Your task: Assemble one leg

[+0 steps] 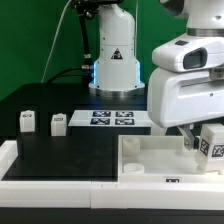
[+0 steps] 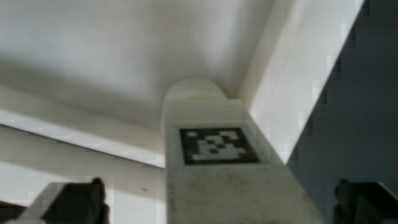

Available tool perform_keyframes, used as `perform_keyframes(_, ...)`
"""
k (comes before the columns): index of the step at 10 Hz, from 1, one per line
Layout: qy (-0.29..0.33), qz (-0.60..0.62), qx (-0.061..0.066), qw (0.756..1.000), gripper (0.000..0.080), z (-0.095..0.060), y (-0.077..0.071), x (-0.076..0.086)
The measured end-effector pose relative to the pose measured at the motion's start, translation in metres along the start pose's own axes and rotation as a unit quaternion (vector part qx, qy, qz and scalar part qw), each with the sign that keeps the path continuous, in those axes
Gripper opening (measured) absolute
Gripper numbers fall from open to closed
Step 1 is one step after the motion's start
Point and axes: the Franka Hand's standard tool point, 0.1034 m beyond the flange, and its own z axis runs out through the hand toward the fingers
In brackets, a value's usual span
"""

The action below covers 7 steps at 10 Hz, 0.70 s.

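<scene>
A small white leg (image 2: 222, 170) with a black-and-white tag fills the middle of the wrist view and points into a corner of the large white tray-like part (image 2: 125, 70). My gripper (image 2: 222, 205) straddles this leg. Its dark fingertips (image 2: 80, 203) stand out to either side, with a visible gap between each one and the leg, so the gripper is open. In the exterior view the gripper (image 1: 203, 146) hangs over the right end of the tray-like part (image 1: 150, 160), with the leg (image 1: 213, 143) at its tip. Two more legs (image 1: 27, 121) (image 1: 58, 123) stand at the exterior view's left.
The marker board (image 1: 112, 118) lies at the back middle, in front of the robot base (image 1: 113, 65). A white raised rim (image 1: 20, 165) borders the black table along the front and the exterior view's left. A green backdrop stands behind.
</scene>
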Motion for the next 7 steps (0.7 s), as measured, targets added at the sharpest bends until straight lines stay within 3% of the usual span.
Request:
perform_keyframes(1,0.0,0.0,0.0,1.0,0.0622,0.0,-0.0005,0.0)
perform_keyframes(2,0.0,0.0,0.0,1.0,0.0439,0.0001,-0.0004,-0.0001)
perform_keyframes(3,0.0,0.0,0.0,1.0,0.0439,0.0001,-0.0003,-0.0001)
perform_keyframes(4,0.0,0.012,0.0,1.0,0.0292,0.0,0.0001,-0.0001)
perform_keyframes(7,0.003,0.076,0.001,0.997,0.0294,0.0006,0.0009,0.0)
